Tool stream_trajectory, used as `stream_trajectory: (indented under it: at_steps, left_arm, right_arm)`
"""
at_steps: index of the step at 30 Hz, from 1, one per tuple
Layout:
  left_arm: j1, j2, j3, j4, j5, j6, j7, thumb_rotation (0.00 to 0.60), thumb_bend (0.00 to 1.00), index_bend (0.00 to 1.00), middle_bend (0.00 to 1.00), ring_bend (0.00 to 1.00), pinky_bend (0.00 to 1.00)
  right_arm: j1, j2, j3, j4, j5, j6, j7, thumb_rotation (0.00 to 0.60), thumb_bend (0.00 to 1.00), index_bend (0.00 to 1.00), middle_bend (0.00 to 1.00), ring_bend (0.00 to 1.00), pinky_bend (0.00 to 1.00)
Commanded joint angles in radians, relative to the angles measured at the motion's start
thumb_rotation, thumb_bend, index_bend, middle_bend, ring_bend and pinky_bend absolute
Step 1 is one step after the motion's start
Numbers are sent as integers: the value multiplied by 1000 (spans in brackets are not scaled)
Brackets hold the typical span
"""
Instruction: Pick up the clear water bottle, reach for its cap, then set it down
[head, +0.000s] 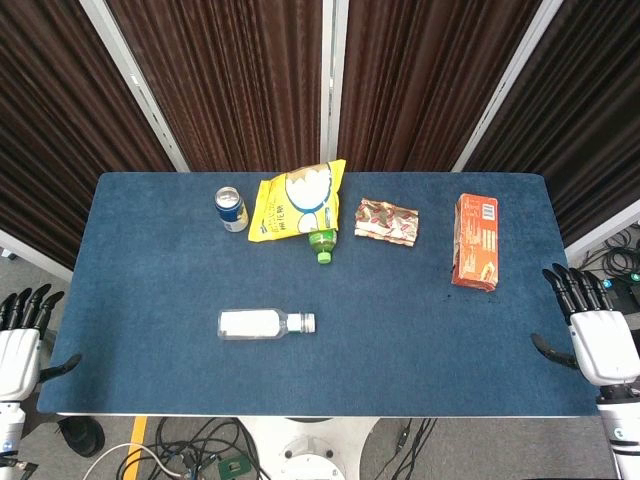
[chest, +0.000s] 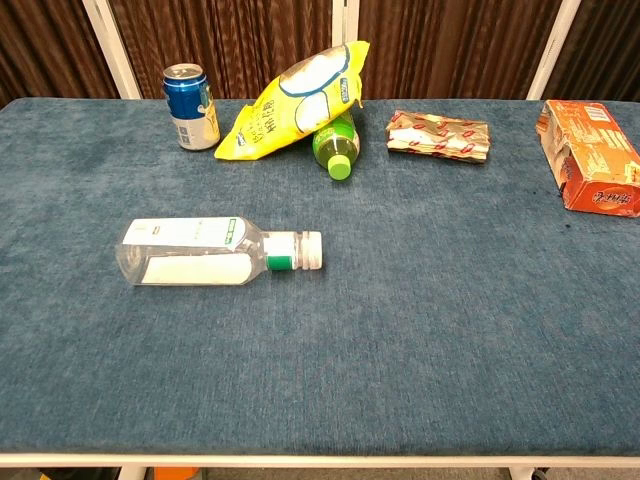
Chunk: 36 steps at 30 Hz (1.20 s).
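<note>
The clear water bottle (head: 262, 323) (chest: 205, 253) lies on its side on the blue table, its white cap (head: 308, 322) (chest: 312, 251) pointing right. My left hand (head: 20, 345) hangs off the table's left edge, fingers apart, holding nothing. My right hand (head: 592, 330) sits off the right edge, fingers spread, also holding nothing. Both hands are far from the bottle. The chest view shows neither hand.
At the back stand a blue can (head: 231, 210) (chest: 190, 106), a yellow snack bag (head: 296, 200) (chest: 290, 100) over a green bottle (head: 322, 243) (chest: 335, 146), a foil packet (head: 387, 221) (chest: 438, 135) and an orange box (head: 475, 241) (chest: 592, 167). Cables lie on the floor below the front edge.
</note>
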Motion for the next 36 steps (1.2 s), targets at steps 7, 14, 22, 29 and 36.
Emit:
stream_trajectory:
  at_steps: [7, 14, 22, 29, 36]
  left_arm:
    - [-4, -1, -5, 0, 3, -3, 4, 600, 44, 144, 68, 0, 31]
    - [-67, 6, -29, 3, 48, -48, 4, 600, 43, 144, 67, 0, 30]
    - [-253, -16, -91, -15, 92, -234, -38, 600, 42, 143, 68, 0, 55]
    - [-413, -90, -102, -36, 33, -473, 5, 600, 42, 130, 67, 0, 69]
    - [-481, -153, -85, -53, -64, -590, 81, 600, 42, 127, 68, 0, 85]
  right_arm:
    - [3, 0, 0, -1, -1, -1, 1, 600, 158, 0, 42, 0, 0]
    - [5, 14, 12, 1, -9, 19, 17, 600, 157, 0, 39, 0, 0]
    - [33, 25, 27, -2, -11, -6, 12, 600, 158, 0, 35, 0, 0]
    - [54, 30, 28, 1, -6, -37, 4, 600, 158, 0, 35, 0, 0]
    - [63, 27, 26, 7, 10, -61, 3, 600, 159, 0, 35, 0, 0]
